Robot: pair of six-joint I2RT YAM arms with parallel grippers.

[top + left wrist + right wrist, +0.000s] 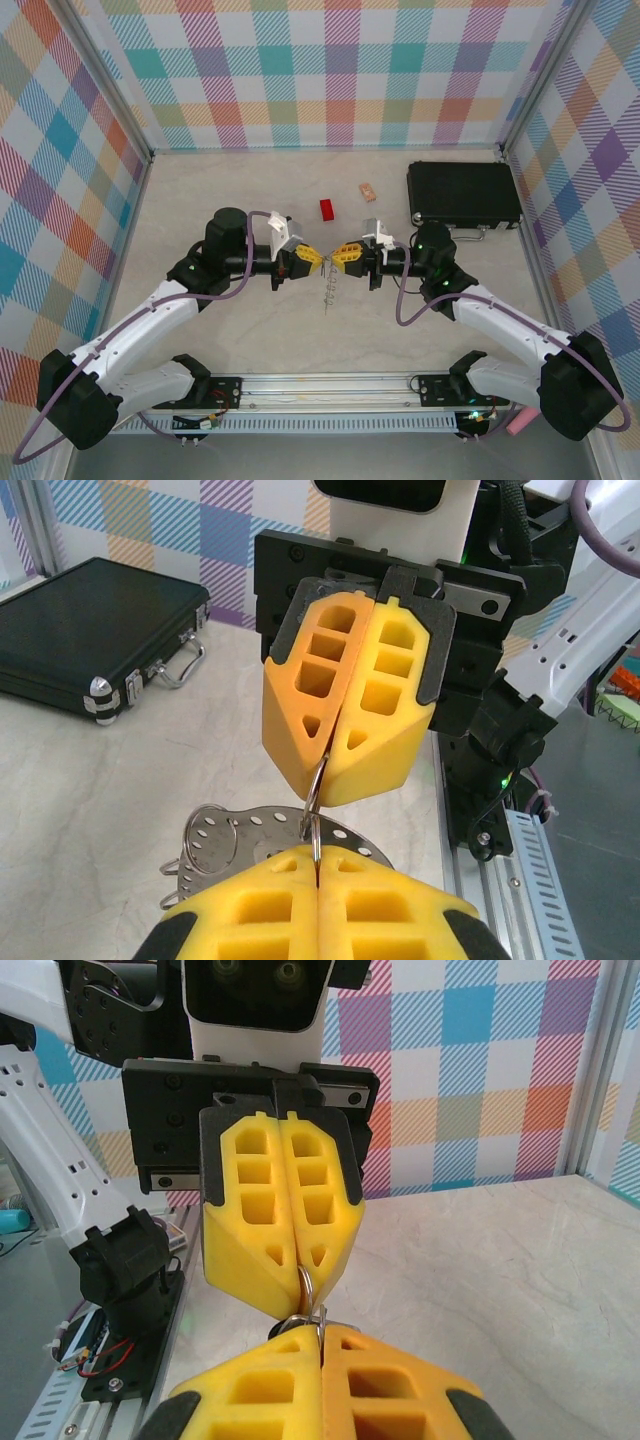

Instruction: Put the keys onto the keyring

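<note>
My two grippers meet tip to tip above the middle of the table, left gripper (317,256) and right gripper (339,254), both shut. The keyring (328,290), a flat grey perforated ring (250,832), hangs below them, edge-on from above. My left gripper (318,854) pinches a thin wire piece at the ring's rim. Facing it, my right gripper (324,778) pinches a wire loop. In the right wrist view my right gripper (320,1328) and left gripper (302,1282) both clamp wire. I cannot make out the keys; a small dark bit (276,1328) peeks beside my right fingertips.
A black case (463,193) lies at the back right, also seen as the case (90,630) in the left wrist view. A red block (327,209) and a small tan block (368,190) lie behind the grippers. The mounting rail (330,386) runs along the near edge.
</note>
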